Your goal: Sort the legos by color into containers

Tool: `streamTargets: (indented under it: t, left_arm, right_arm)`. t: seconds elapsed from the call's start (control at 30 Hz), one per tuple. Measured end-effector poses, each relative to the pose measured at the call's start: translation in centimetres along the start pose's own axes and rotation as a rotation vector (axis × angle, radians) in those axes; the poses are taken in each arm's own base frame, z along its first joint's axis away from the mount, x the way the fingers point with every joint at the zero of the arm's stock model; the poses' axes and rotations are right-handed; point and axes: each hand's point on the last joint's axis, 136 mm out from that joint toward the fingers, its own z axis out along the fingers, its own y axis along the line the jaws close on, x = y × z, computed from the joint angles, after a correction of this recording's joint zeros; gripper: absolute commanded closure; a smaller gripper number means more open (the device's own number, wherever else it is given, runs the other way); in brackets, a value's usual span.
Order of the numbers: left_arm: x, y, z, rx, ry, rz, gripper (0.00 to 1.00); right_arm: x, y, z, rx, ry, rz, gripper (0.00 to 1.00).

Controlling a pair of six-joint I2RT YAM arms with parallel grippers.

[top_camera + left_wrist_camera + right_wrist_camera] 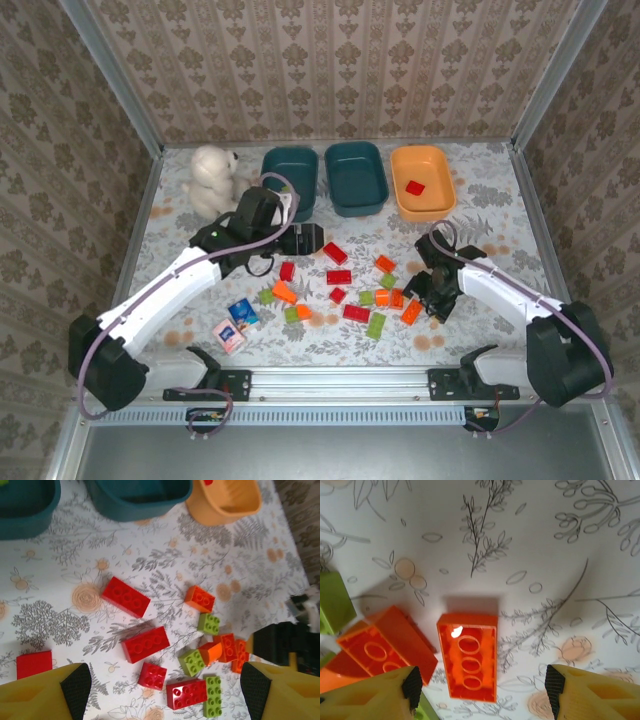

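Orange hard-plastic rectangular brick point(467, 656), hollow side up, looks light, rigid and slick; right gripper point(482, 687), spread wide, should pinch its long sides. Left gripper point(165, 690) gapes too.

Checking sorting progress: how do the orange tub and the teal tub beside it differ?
The orange tub is orange; the middle teal tub is dark teal. The orange tub holds one red brick; the middle teal tub looks empty. Both are shallow rounded rectangles of like size, standing side by side.
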Motion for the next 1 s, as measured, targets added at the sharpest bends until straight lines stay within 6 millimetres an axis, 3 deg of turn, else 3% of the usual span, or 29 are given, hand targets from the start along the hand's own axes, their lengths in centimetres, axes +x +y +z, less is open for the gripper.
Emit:
streamTargets:
  t: [0.13, 0.57, 0.77, 1.0]
  left_arm:
    - [-0.4, -0.5, -1.1, 0.017, -0.030, 0.008, 0.19]
    - [-0.5, -0.3, -0.9, 0.003, -0.029, 0.006, 0.19]
    - [-0.5, -0.1, -0.8, -0.003, -0.030, 0.005, 0.19]
    - [-0.6, -0.1, -0.8, -0.006, -0.037, -0.002, 0.19]
  right_arm:
    - [-0.3, 0.0, 0.8, 0.001, 0.003, 0.018, 0.34]
    - [0.0, -0.1, 2.4, 0.011, 0.043, 0.046, 0.36]
    - [0.3, -0.3, 2.8, 0.061, 0.049, 0.038, 0.44]
    - [0.3, -0.8, 2.8, 0.112, 0.042, 0.060, 0.59]
